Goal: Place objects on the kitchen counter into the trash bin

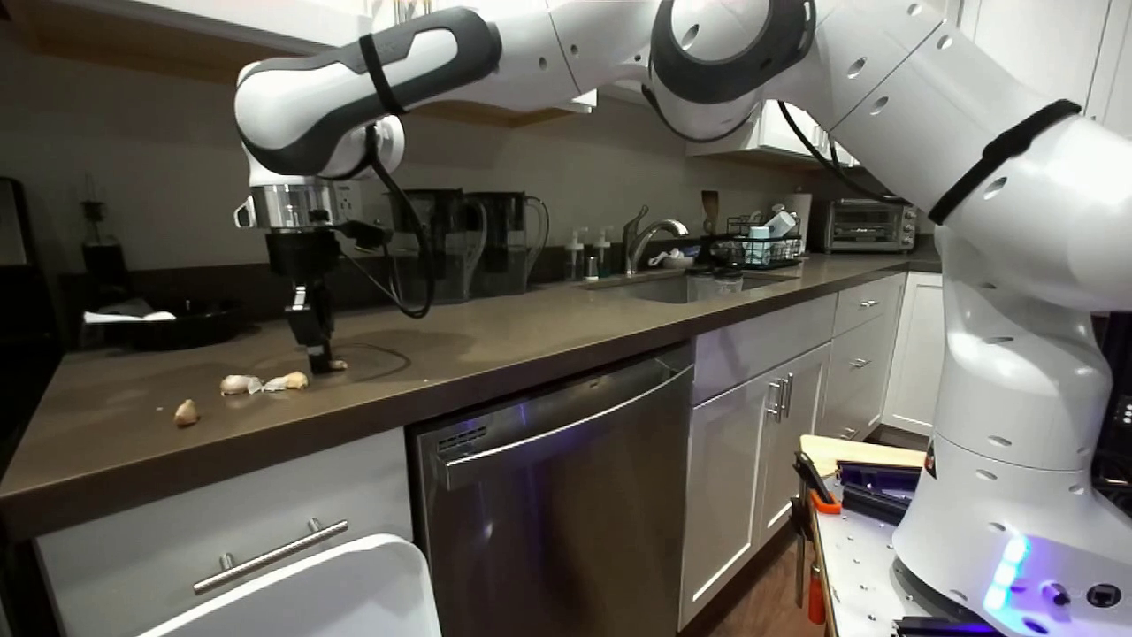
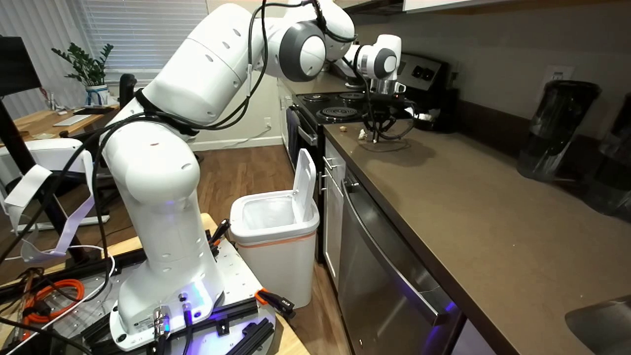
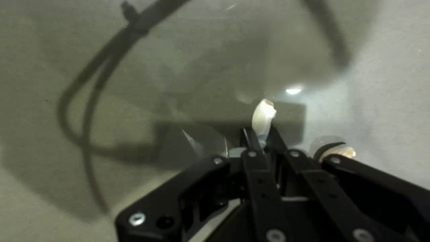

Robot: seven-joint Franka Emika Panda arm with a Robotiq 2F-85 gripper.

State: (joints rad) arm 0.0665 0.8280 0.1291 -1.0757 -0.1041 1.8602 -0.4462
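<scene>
My gripper [image 1: 320, 364] points down just over the dark brown counter [image 1: 513, 345]. In the wrist view its fingertips [image 3: 259, 136] are close together on a pale lump [image 3: 263, 116], which sticks out between them. That lump also shows beside the fingertip in an exterior view [image 1: 339, 364]. Other lumps lie nearby: a tan one [image 1: 186, 413], a pinkish one [image 1: 239, 384] and a tan one [image 1: 294, 380] with white flakes. In the wrist view, one lump [image 3: 339, 151] is partly hidden by the gripper. The white trash bin [image 2: 278, 266] stands on the floor with its lid open.
A black pan [image 1: 186, 327] with something white stands at the counter's end, by the stove [image 2: 340, 113]. Dark pitchers [image 1: 504, 248] stand along the wall. The sink [image 1: 672, 287] is farther along. The dishwasher [image 1: 566, 495] is below the counter. The gripper's cable loops beside it.
</scene>
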